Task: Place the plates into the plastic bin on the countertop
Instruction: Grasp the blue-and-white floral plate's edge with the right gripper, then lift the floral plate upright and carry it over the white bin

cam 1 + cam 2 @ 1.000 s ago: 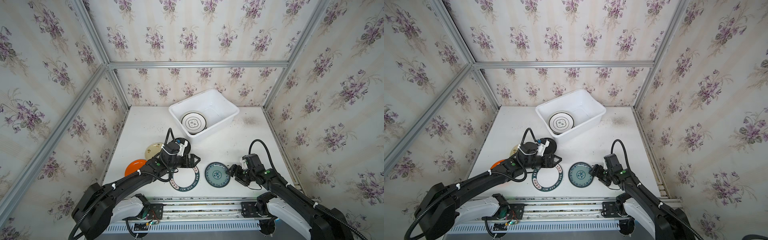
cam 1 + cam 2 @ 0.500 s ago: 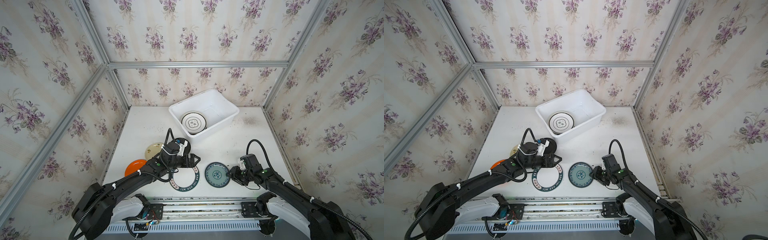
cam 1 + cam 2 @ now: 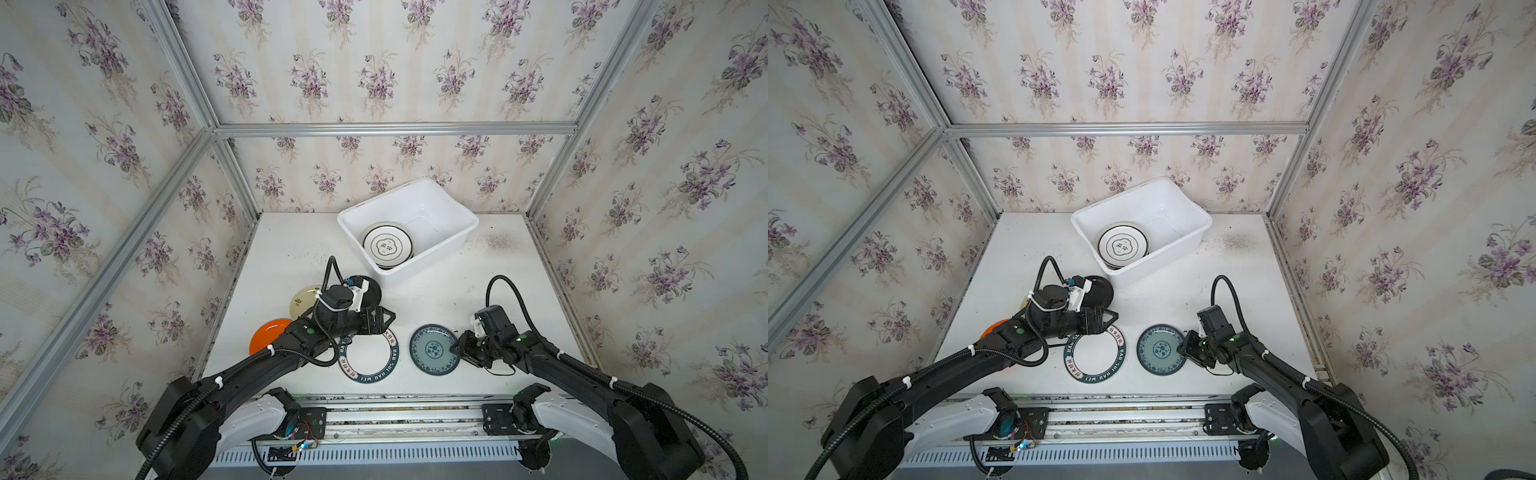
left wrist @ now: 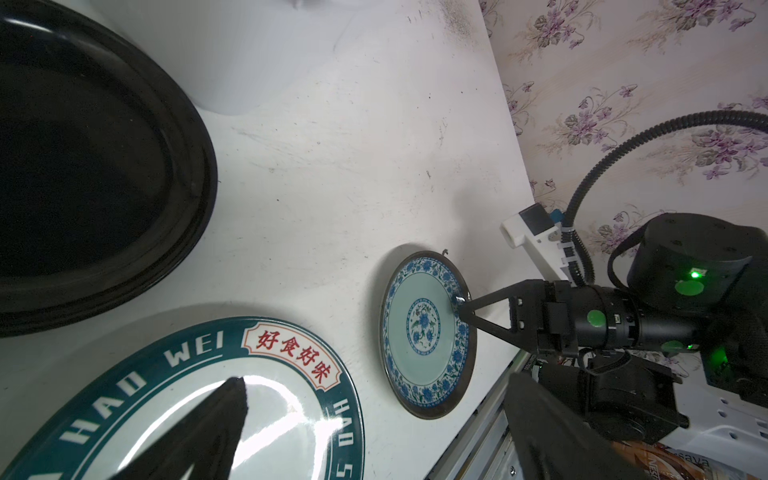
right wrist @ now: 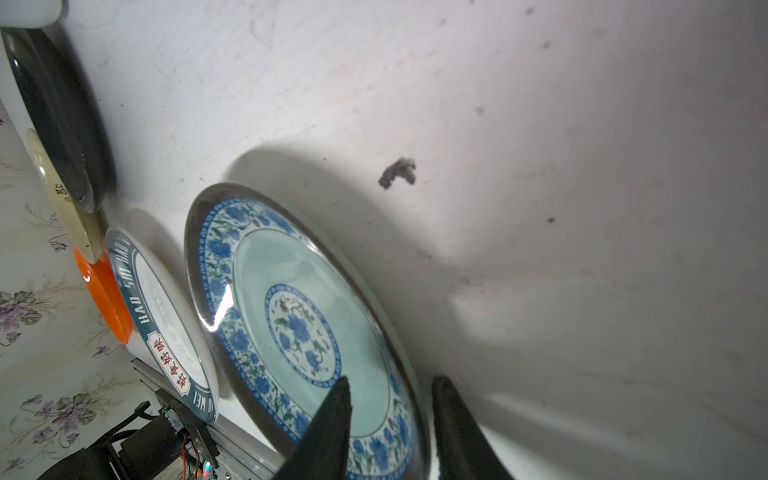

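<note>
Five round plates lie on the flat white scuffed surface (image 3: 291,249) in both top views: a cream plate (image 3: 303,299), a glossy black plate (image 3: 373,289), an orange plate (image 3: 268,337), a white plate with a dark green lettered rim (image 3: 370,358) and a teal plate with a blue flower pattern (image 3: 433,350). Behind them stands the deep white plastic bin (image 3: 432,255), set askew. A white plate with dark ring lines (image 3: 388,248) lies inside it at its left end. The left tool (image 3: 388,321) hangs over the far rim of the lettered plate, its jaws wide apart and holding nothing. The right tool (image 3: 455,348) is at the teal plate's right rim.

The left wrist view shows the left tool's two fingers (image 4: 216,424) far apart above the lettered plate. Across from them the right tool's jaws narrow to a point on the teal plate's rim.

In the right wrist view one finger (image 5: 332,428) lies over the teal plate's hollow and the other lies outside its rim, so they straddle the rim. Whether they pinch it I cannot tell. A small grey scrap (image 5: 399,172) lies on the surface near that plate.
</note>
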You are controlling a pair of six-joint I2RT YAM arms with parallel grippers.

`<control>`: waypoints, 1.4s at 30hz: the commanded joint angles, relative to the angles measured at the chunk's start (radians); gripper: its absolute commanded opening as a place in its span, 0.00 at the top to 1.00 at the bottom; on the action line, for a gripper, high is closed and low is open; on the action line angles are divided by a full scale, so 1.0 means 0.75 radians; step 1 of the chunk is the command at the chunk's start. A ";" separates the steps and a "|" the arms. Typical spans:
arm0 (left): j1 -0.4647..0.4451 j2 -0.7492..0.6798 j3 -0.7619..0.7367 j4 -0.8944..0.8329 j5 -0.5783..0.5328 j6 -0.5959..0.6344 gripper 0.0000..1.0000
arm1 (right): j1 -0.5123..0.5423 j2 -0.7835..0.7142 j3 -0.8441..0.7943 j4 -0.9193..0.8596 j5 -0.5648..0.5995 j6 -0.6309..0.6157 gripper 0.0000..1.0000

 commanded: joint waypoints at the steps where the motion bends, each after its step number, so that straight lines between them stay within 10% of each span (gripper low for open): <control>1: 0.009 -0.014 -0.009 -0.021 -0.025 0.036 0.01 | 0.010 0.021 0.022 -0.031 0.062 0.001 0.65; 14: 0.034 -0.045 -0.022 -0.071 -0.049 0.072 0.01 | 0.039 0.114 0.062 -0.064 0.146 -0.009 1.00; 42: 0.062 -0.267 -0.016 -0.224 -0.280 0.220 0.01 | 0.039 -0.051 0.272 -0.204 0.350 -0.004 1.00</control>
